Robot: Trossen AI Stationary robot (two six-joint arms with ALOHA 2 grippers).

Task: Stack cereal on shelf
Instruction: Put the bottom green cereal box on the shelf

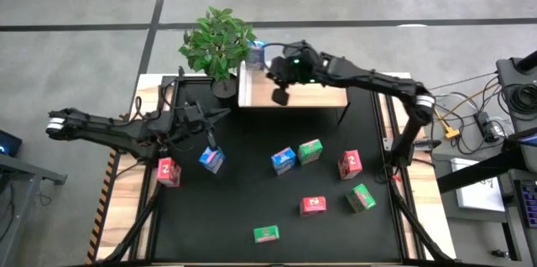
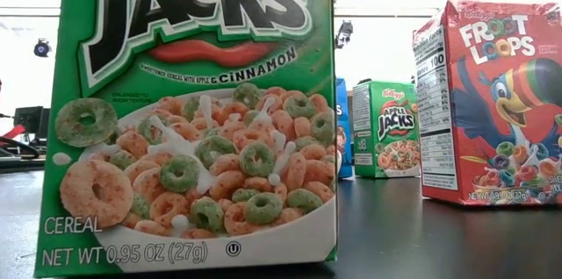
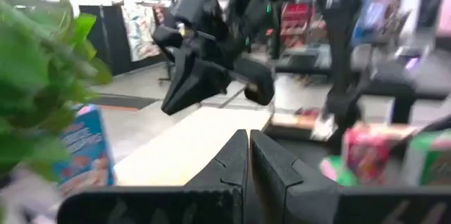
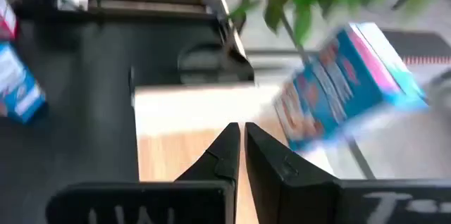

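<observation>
The light wooden shelf point(image 1: 306, 96) stands at the table's far edge, beside the plant. One blue cereal box point(image 1: 254, 53) sits on the shelf's far left corner, and looks tilted and blurred in the right wrist view point(image 4: 345, 90). Several more boxes stand on the black mat, among them a blue one point(image 1: 211, 159) and a red one point(image 1: 169, 171) at the left. My right gripper point(image 1: 281, 95) hovers over the shelf, shut and empty point(image 4: 239, 136). My left gripper point(image 1: 210, 137) is raised just beyond the left blue box, shut and empty point(image 3: 248, 146).
A leafy potted plant point(image 1: 218, 40) stands at the shelf's left end, its leaves over the blue box. In the low view a green box point(image 2: 189, 112) fills the near foreground and a red one point(image 2: 496, 103) stands at the right. Cables and equipment lie beyond the table's right edge.
</observation>
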